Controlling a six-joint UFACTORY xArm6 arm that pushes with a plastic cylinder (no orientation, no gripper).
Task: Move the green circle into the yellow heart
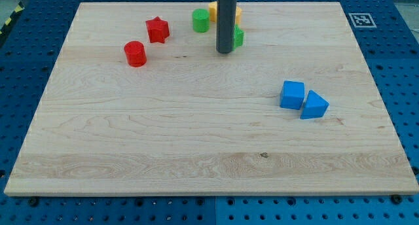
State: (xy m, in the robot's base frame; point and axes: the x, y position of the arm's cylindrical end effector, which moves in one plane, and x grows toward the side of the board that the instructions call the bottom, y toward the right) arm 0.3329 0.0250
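Observation:
The green circle (200,20) stands near the view's top, left of centre. Just to its right, yellow blocks (213,9) show on both sides of my rod; the rod hides most of them, so I cannot make out which is the heart. My tip (225,51) rests on the board below and to the right of the green circle, about a block's width away. A second green block (238,36) peeks out from behind the rod on its right side; its shape is hidden.
A red star (157,29) and a red cylinder (135,53) sit at the upper left. A blue cube (292,94) and a blue triangle (314,106) touch each other at the right. The wooden board (196,140) lies on a blue pegboard.

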